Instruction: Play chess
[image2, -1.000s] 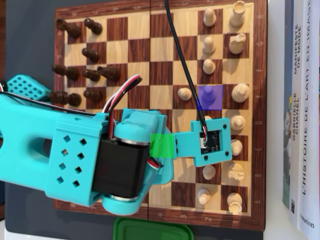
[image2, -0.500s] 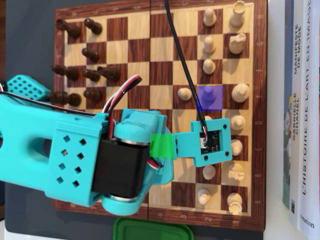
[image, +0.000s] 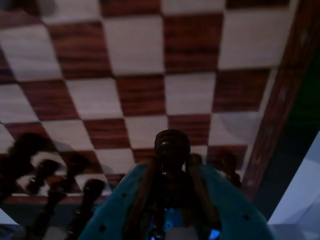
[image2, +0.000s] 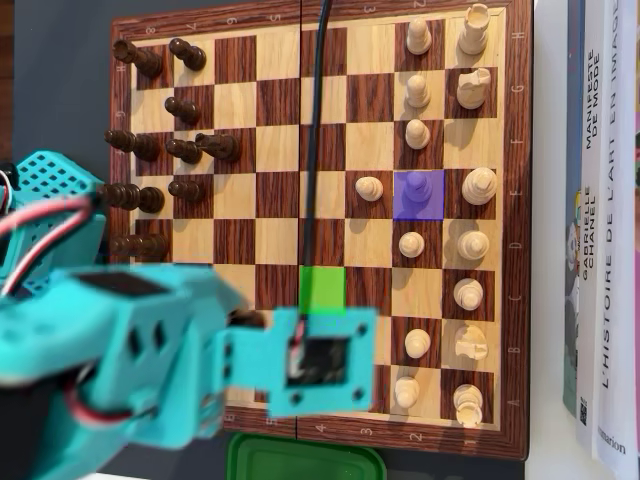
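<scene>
The wooden chessboard (image2: 280, 110) fills the overhead view, with dark pieces (image2: 185, 150) on its left and white pieces (image2: 470, 185) on its right. A green patch (image2: 322, 288) marks one middle square. A purple patch (image2: 418, 193) covers a square holding a white pawn. My teal arm (image2: 150, 350) is blurred at the lower left, and its camera block (image2: 320, 362) hides the jaws. In the wrist view my gripper (image: 172, 167) is shut on a dark round-headed piece (image: 172, 144) above the board (image: 135, 45). More dark pieces (image: 45, 170) stand at the lower left there.
A green container (image2: 305, 458) sits just below the board's lower rim. Books (image2: 600, 220) lie along the right side. A black cable (image2: 315, 150) runs down the board's middle to the camera block. In the wrist view the board's rim (image: 280, 105) is at the right.
The arm has swung down and left in the overhead view, off the board's middle. The green square and a white pawn beside it are now uncovered. The cable hangs straighter.
</scene>
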